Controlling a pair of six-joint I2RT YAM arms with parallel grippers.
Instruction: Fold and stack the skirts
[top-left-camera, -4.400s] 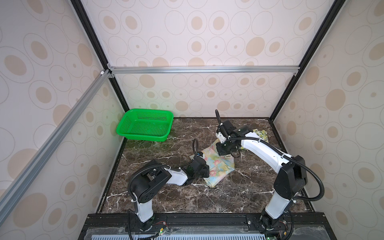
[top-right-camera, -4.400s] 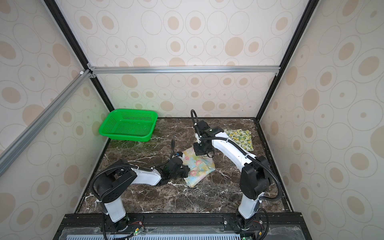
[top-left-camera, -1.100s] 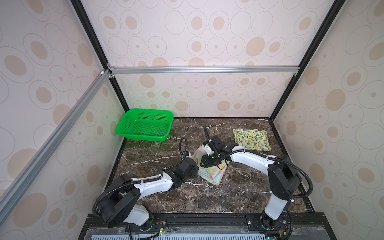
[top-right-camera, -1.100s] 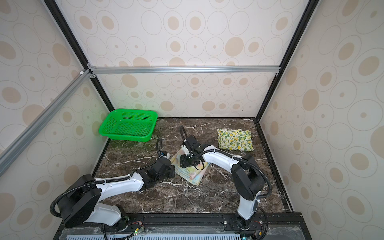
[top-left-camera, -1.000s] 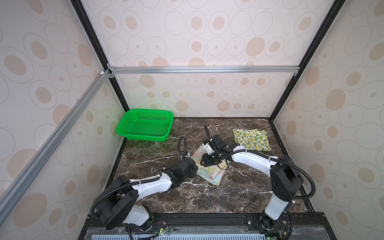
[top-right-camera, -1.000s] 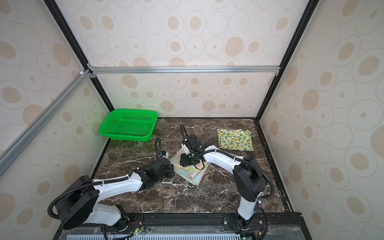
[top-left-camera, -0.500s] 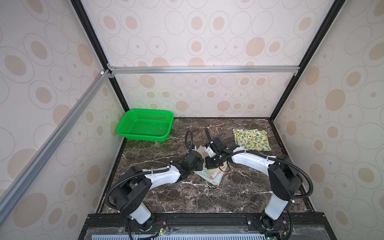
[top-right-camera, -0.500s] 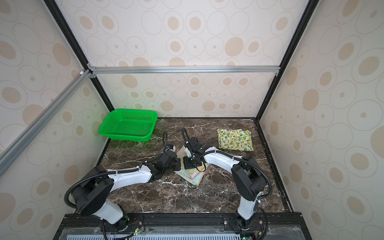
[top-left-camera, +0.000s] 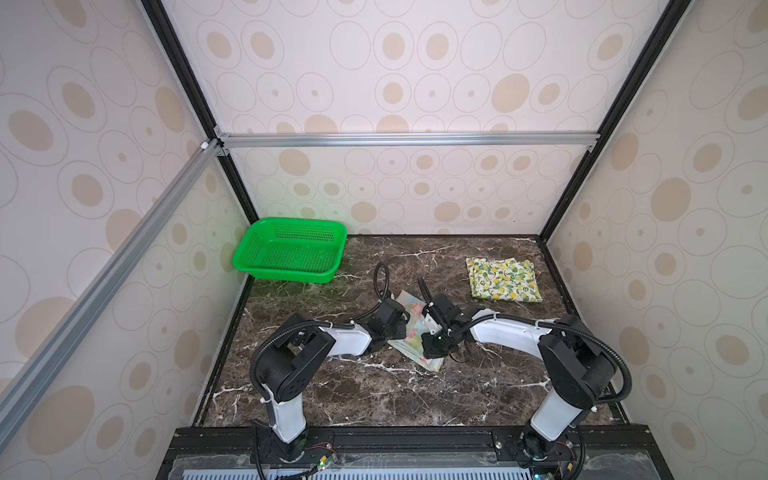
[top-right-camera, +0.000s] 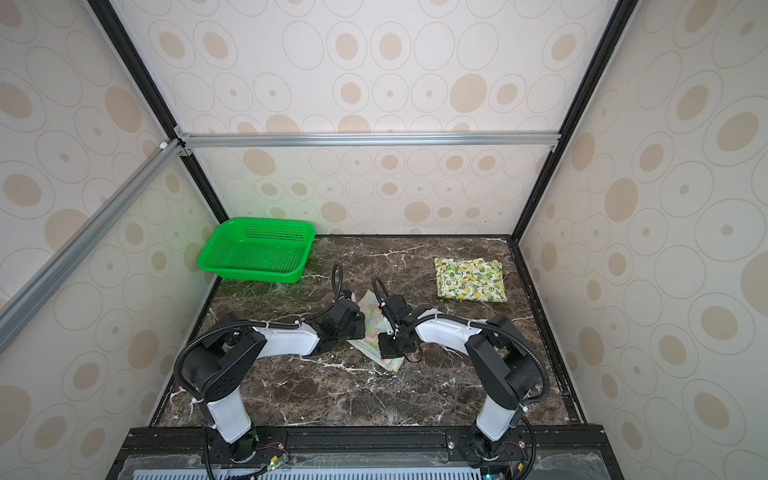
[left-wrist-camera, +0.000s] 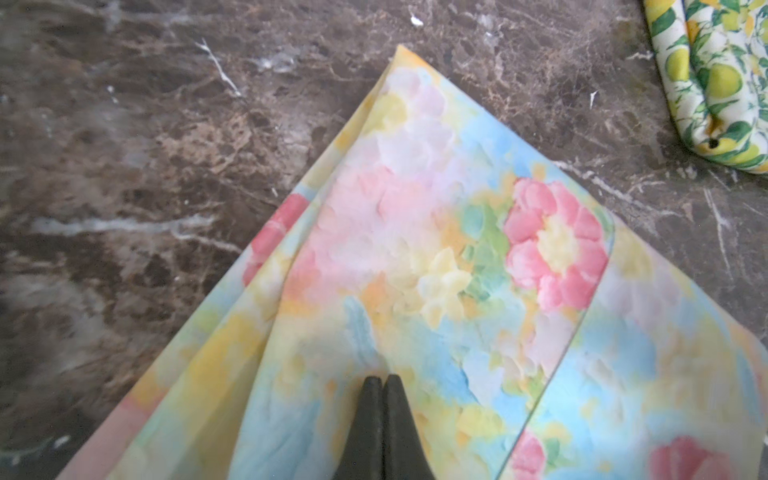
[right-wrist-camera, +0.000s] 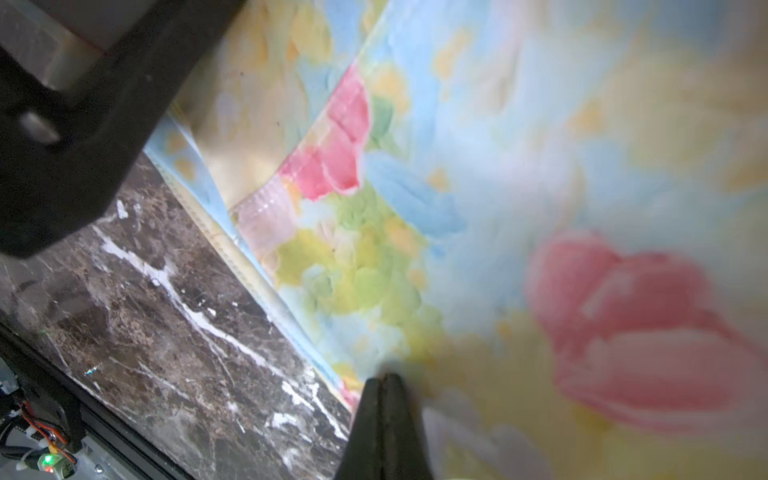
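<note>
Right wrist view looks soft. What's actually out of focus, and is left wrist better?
Right wrist view: floral skirt badly blurred close to the lens, marble table sharp. Left wrist view: floral skirt and lemon skirt crisp, part of the marble smeared.

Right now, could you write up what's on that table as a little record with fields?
Surface: dark marble table
Floral skirt: partly folded, mid-table, between the two arms
Lemon skirt: folded, lying apart at the far right
Stacked: not yet
Green basket: far left corner, apart from both skirts
Left gripper: shut, tips on the floral skirt
Right gripper: shut, tips at the floral skirt's edge
</note>
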